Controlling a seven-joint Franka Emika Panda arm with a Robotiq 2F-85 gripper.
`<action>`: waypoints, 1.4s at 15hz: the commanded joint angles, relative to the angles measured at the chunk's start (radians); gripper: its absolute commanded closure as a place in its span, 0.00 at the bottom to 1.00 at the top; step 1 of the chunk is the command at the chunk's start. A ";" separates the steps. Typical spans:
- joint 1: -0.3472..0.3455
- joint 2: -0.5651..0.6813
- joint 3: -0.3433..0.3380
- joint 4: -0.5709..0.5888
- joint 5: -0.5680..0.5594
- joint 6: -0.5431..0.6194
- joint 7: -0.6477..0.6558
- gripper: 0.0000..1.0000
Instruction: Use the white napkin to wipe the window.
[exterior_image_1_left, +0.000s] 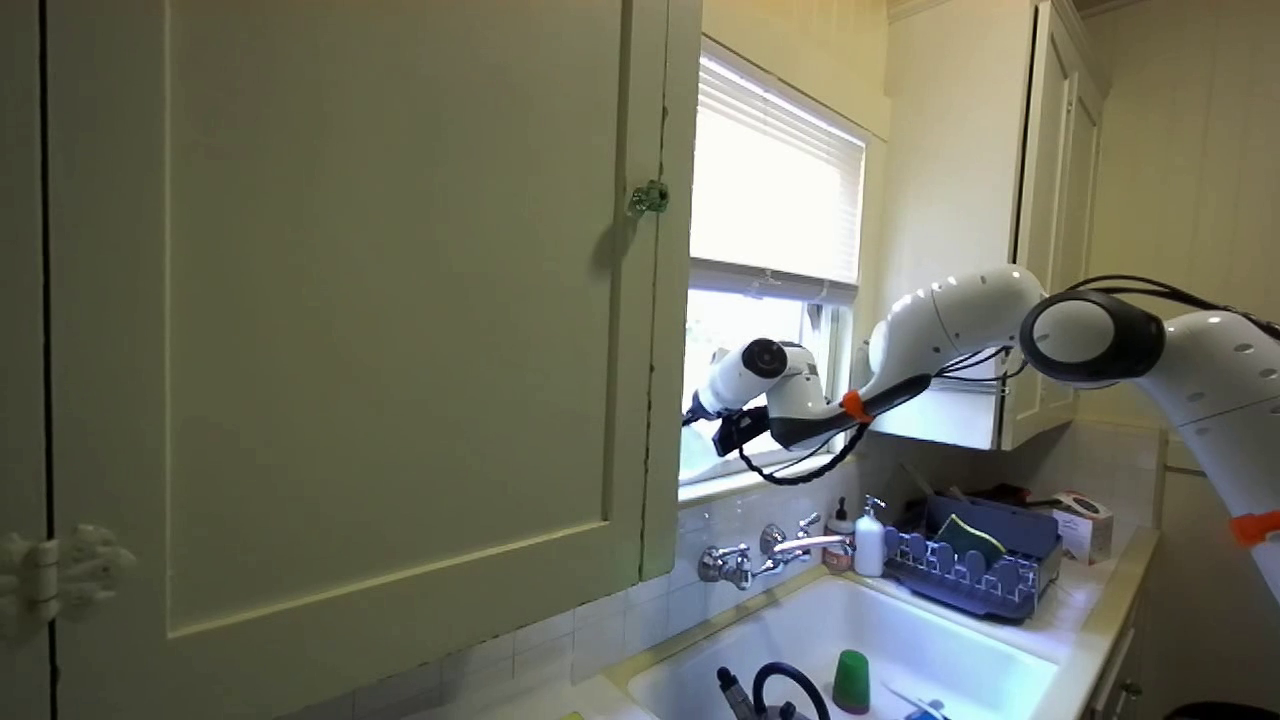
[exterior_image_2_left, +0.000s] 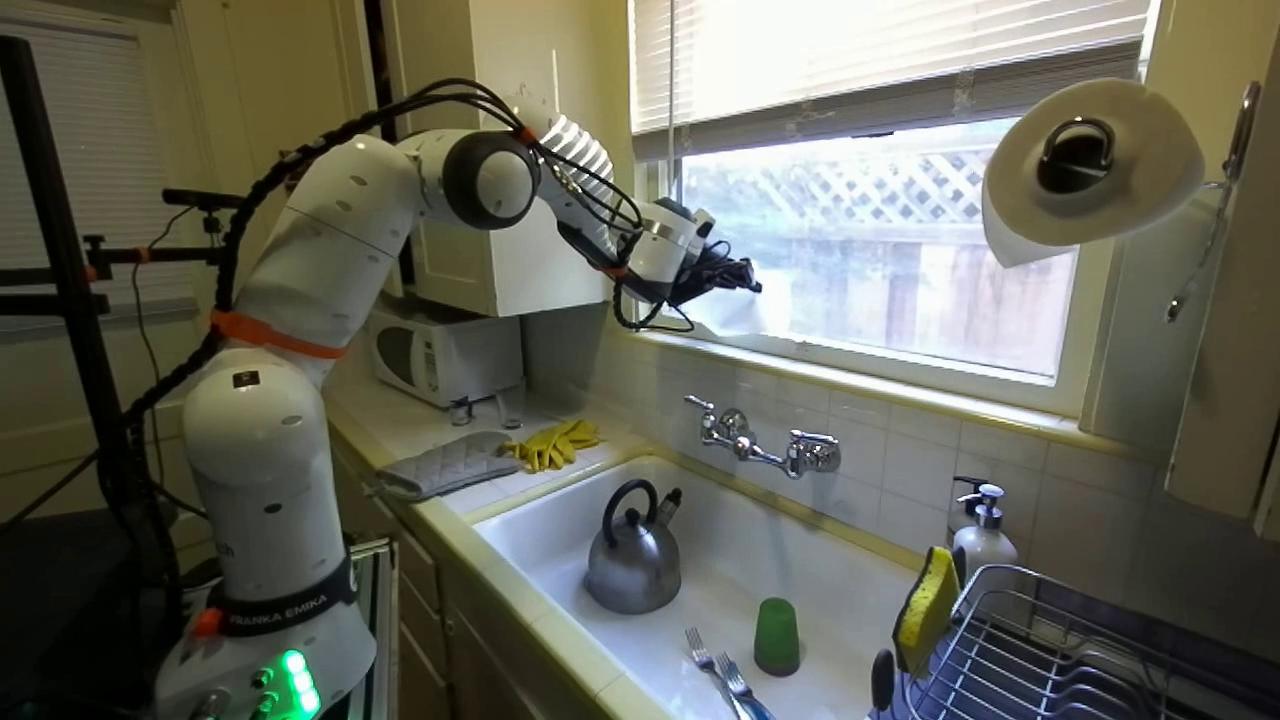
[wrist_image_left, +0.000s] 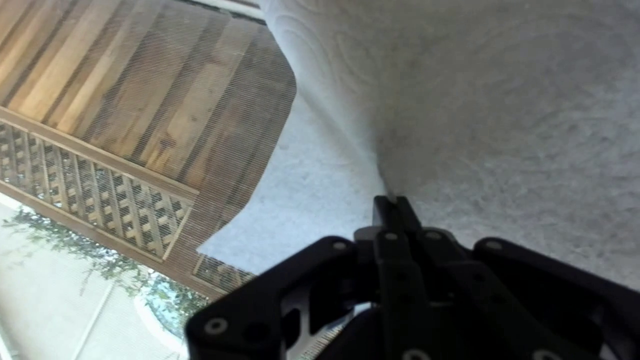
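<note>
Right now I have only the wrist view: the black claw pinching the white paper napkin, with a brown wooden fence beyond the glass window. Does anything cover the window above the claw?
Observer: Yes. In an exterior view, a white slatted blind hangs over the upper part of the window, its bottom edge higher than the claw.
Operator: Understood. And if I lose the napkin, what lies below the window?
Observer: A white sink, with a rounded silver metal kettle standing upright in it.
</note>
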 joint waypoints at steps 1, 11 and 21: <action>0.010 0.040 0.030 0.027 0.028 0.015 -0.080 1.00; -0.105 0.042 -0.031 0.036 0.105 -0.022 -0.064 1.00; -0.132 0.052 -0.043 0.107 0.133 -0.051 -0.047 1.00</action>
